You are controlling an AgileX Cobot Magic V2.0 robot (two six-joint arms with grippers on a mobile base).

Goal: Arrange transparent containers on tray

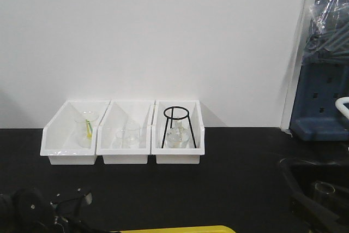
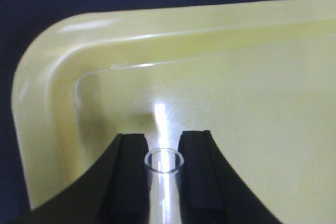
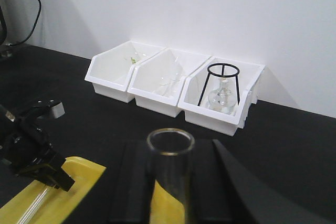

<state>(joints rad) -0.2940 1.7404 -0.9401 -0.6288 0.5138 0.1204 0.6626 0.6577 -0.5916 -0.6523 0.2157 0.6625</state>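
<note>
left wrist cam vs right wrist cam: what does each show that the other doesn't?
Only left wrist: the rounded corner and inner floor of the yellow tray up close, plus the open mouth of the clear container clamped in the left gripper.
Only right wrist: three white bins, a black ring stand over a round flask in the rightmost bin, and a second clear container in the right gripper.
Both: the tray and the left gripper.

Yellow tray (image 1: 180,229) cut off at front view's bottom edge, tube (image 2: 165,198) in left tool (image 2: 163,137) cropped below, second tube (image 3: 170,182) in right tool (image 3: 177,145) visible at right, middle bin (image 1: 125,158) glassware (image 1: 130,135) indistinct
</note>
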